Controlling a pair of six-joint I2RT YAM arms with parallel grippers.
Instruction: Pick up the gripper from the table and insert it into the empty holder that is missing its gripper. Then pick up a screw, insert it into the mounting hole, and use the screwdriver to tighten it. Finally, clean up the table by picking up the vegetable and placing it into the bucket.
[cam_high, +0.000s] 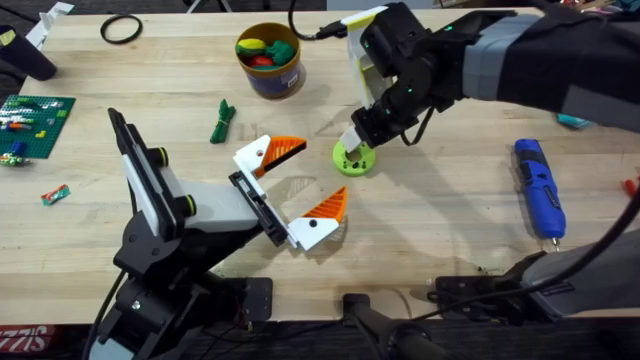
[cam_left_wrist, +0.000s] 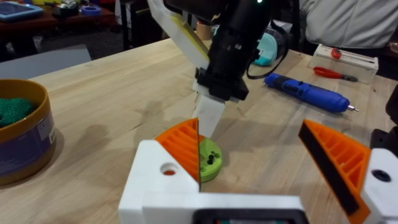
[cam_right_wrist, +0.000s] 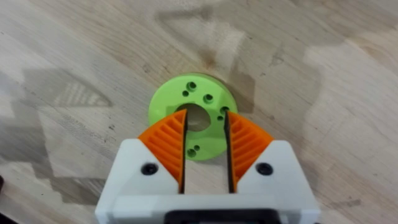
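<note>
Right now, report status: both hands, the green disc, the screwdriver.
Left hand open, empty, hovering mid-table. Right hand narrowly open, down over lime green round disc, not clamped. Blue cylindrical screwdriver lying untouched on the pale wooden table. Nothing in the way.

Overhead and wrists, green disc (cam_high: 354, 158) shared

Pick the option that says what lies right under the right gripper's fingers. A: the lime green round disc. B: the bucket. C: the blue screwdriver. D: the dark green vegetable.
A: the right gripper hangs over the lime green disc, its orange pads either side of the disc's middle hole.
</note>
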